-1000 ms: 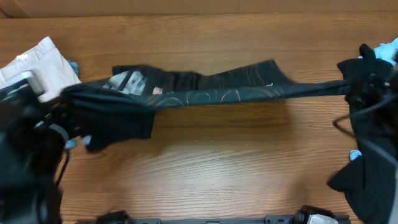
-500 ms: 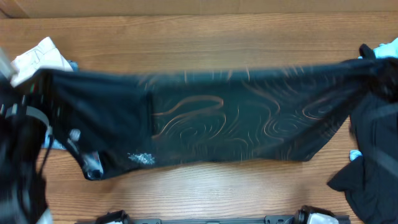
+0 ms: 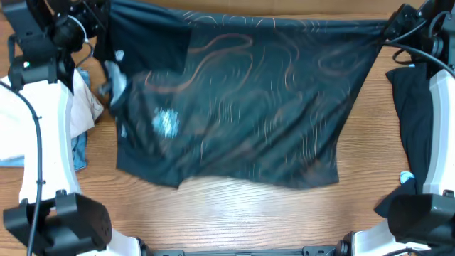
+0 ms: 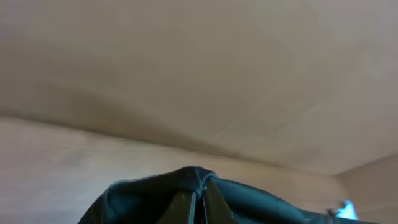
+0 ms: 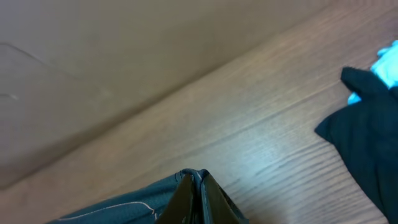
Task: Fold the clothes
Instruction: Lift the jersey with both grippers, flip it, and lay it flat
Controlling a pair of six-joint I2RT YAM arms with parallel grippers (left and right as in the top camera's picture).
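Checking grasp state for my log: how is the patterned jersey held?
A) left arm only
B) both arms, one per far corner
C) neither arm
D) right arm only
B: the jersey spreads between the left gripper and right gripper, each shut on its edge.

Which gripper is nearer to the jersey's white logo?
Left. The left gripper grips the jersey corner near the white logo; the right gripper holds the opposite corner.

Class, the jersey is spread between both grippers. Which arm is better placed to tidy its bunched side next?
Left, probably. The left gripper pinches the jersey at the corner nearest the bunched edge. The right gripper holds the opposite corner, where the cloth looks smooth.
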